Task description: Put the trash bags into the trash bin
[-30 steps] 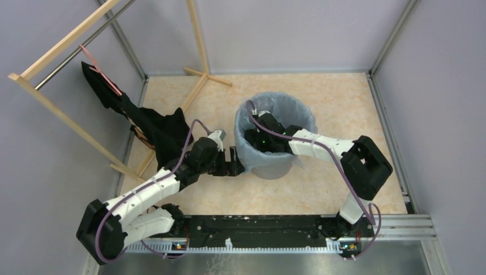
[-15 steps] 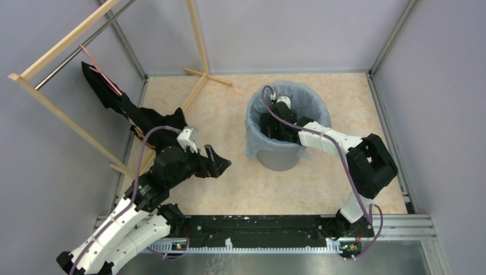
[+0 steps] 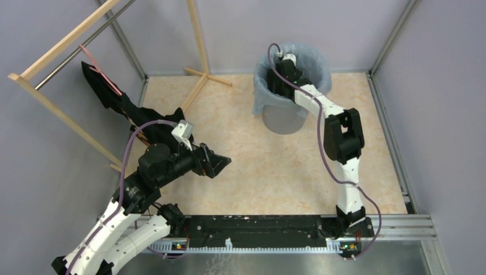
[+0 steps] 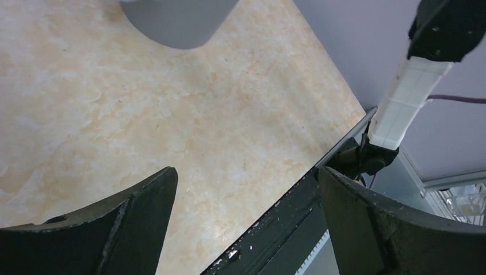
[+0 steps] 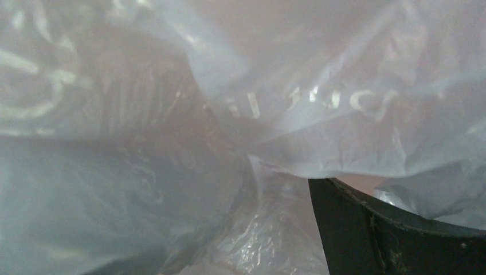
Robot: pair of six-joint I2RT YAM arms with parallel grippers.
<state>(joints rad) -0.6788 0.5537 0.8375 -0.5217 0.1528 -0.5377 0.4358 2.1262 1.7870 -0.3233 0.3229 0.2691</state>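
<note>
Trash bin [image 3: 281, 119] has slid rearward, its trash bag [image 3: 261, 98] enclosing the right tool [image 3: 279, 87].

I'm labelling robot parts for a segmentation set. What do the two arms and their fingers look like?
The left arm and the right arm are built alike: white tubular links joined by bulky black joint housings. A thin purple cable loops loosely along each. The fingers are matte black, broad at the root and tapering to blunt tips. No markings are legible.
</note>
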